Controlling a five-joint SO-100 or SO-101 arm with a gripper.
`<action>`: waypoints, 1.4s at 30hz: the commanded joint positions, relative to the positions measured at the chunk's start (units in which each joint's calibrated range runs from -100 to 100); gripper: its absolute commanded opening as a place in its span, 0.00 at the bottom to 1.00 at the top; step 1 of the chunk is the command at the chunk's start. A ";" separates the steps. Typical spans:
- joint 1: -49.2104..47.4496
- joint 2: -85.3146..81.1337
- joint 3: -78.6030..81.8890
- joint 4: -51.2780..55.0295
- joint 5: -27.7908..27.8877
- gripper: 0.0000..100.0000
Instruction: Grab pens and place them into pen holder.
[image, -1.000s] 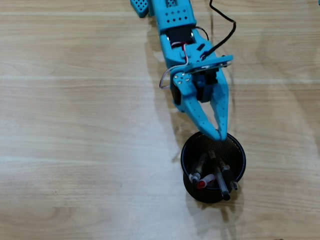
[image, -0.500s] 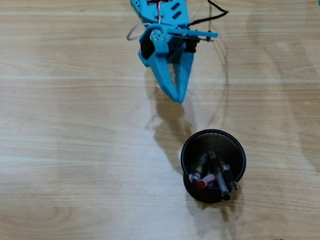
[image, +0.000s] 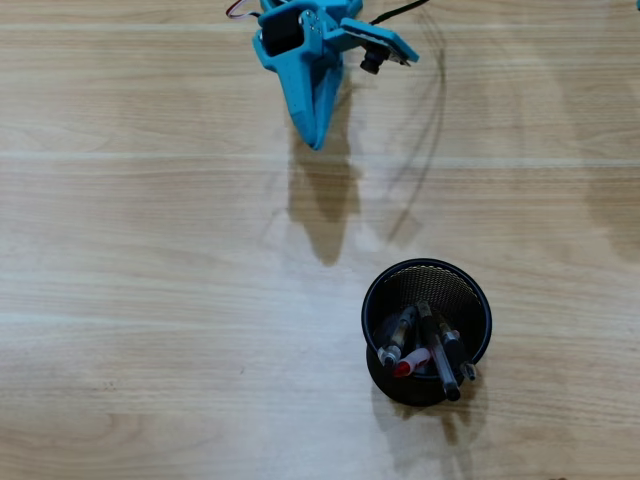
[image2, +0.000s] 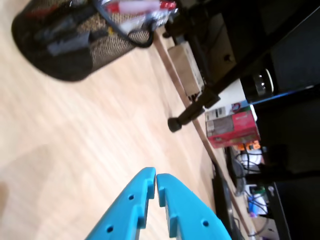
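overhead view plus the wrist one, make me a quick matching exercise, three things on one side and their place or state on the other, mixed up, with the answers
Things:
1. gripper
2. pen holder
3. red pen

Place or state:
A. stands on the wooden table toward the lower right of the overhead view
B. shut and empty, near the top edge of the overhead view
C. leans inside the mesh cup among the black-capped pens

Pairs: 1-B, 2-A, 3-C

— Is your overhead view bright?
— Yes. Your tabletop (image: 150, 250) shows pale glare bands and soft shadows.
— And your wrist view?
— Your pen holder (image2: 60, 55) looks blurry there; background's dark.
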 joint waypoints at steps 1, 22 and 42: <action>0.67 -8.18 6.08 0.09 1.85 0.02; 1.49 -38.66 21.20 31.80 8.45 0.02; 3.14 -54.46 21.02 64.60 14.89 0.02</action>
